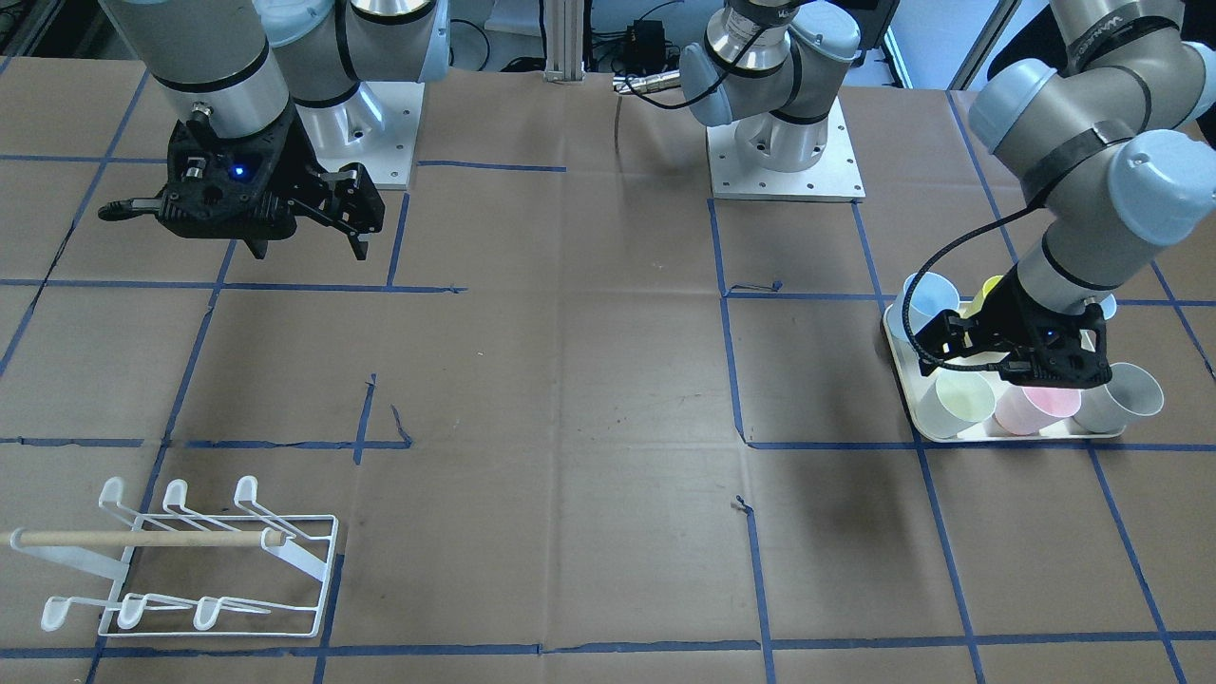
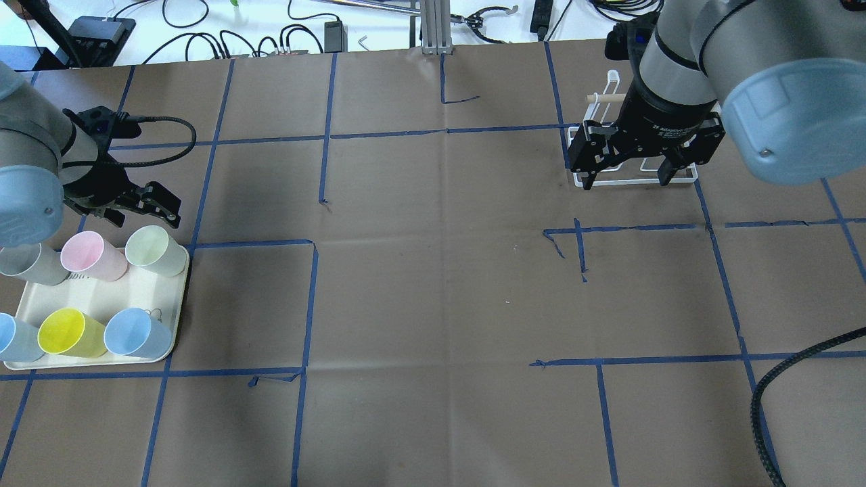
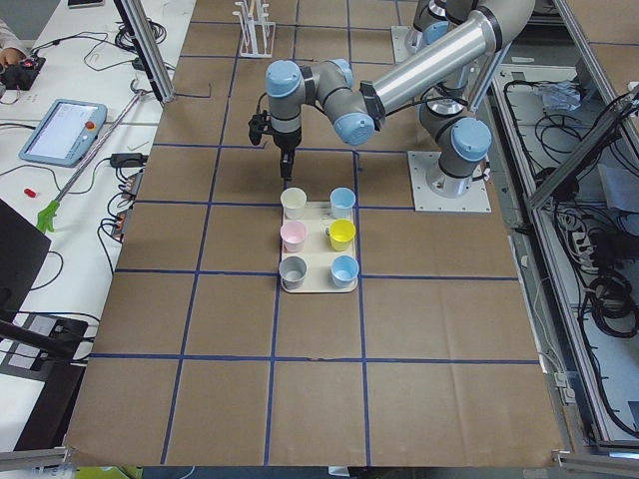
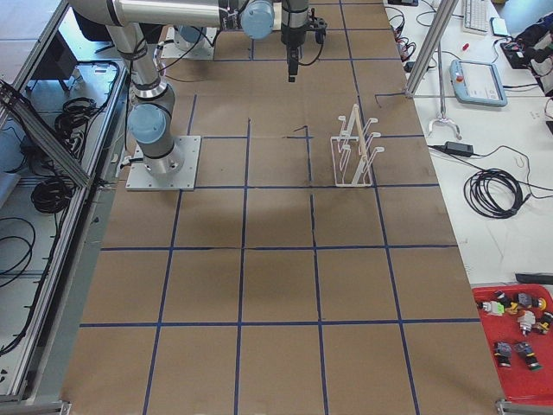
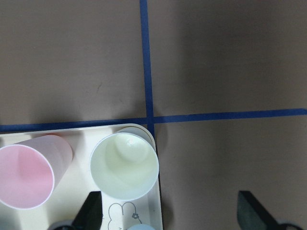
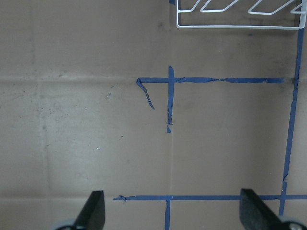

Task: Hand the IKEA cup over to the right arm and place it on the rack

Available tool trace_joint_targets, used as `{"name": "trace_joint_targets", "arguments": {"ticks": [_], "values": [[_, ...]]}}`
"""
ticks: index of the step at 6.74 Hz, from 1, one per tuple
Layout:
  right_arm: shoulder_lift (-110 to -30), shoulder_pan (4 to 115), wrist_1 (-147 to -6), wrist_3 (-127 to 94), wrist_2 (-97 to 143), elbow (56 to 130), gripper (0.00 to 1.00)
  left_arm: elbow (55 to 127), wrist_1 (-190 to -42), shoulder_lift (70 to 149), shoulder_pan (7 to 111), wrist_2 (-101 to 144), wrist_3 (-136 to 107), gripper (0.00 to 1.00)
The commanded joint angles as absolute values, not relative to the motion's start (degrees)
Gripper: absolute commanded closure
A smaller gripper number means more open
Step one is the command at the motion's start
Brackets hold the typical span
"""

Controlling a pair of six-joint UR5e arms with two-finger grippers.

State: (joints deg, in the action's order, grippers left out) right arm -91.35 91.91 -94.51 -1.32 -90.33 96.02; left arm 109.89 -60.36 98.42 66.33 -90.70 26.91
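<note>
Several pastel IKEA cups stand upright on a cream tray (image 2: 88, 297): pale green (image 2: 154, 250), pink (image 2: 91, 256), grey (image 2: 30, 264), yellow (image 2: 67, 333) and two blue. My left gripper (image 2: 142, 211) hovers open over the tray's far corner. In its wrist view the pale green cup (image 5: 124, 165) lies just below and toward one finger, with nothing held. My right gripper (image 2: 626, 177) hangs open and empty above the table, in front of the white wire rack (image 1: 218, 560), which it partly hides in the overhead view. A wooden dowel lies across the rack's pegs.
Brown paper with blue tape lines covers the table. The arm bases (image 1: 784, 152) sit at the robot's edge. A wide stretch of bare paper (image 2: 440, 270) lies between tray and rack. Cables and a pendant lie off the table's far side.
</note>
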Motion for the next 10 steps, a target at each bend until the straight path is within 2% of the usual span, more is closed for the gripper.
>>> {"name": "trace_joint_targets", "arguments": {"ticks": [1, 4, 7, 8, 9, 10], "values": [[-91.2, 91.8, -94.5, -1.2, -90.9, 96.1, 0.00, 112.3, -52.3, 102.8, 66.4, -90.7, 27.0, 0.01], [-89.5, 91.8, -96.0, -1.4, -90.2, 96.3, 0.00, 115.8, -50.3, 103.4, 66.1, -91.1, 26.7, 0.01], [-89.5, 90.0, -116.8, -1.8, -78.7, 96.5, 0.01, 115.7, -51.0, 103.2, 63.5, -91.8, 26.7, 0.01], [-90.0, 88.7, -124.4, -1.9, -74.4, 98.9, 0.01, 115.7, -51.0, 102.7, 63.5, -91.7, 26.5, 0.03], [-90.0, 87.9, -132.1, -2.4, -66.4, 102.2, 0.01, 115.3, -50.8, 102.7, 63.5, -91.8, 26.5, 0.16], [-90.1, 87.5, -137.0, -6.3, -61.4, 103.6, 0.01, 114.9, -50.9, 102.6, 63.7, -91.8, 26.5, 0.37]]}}
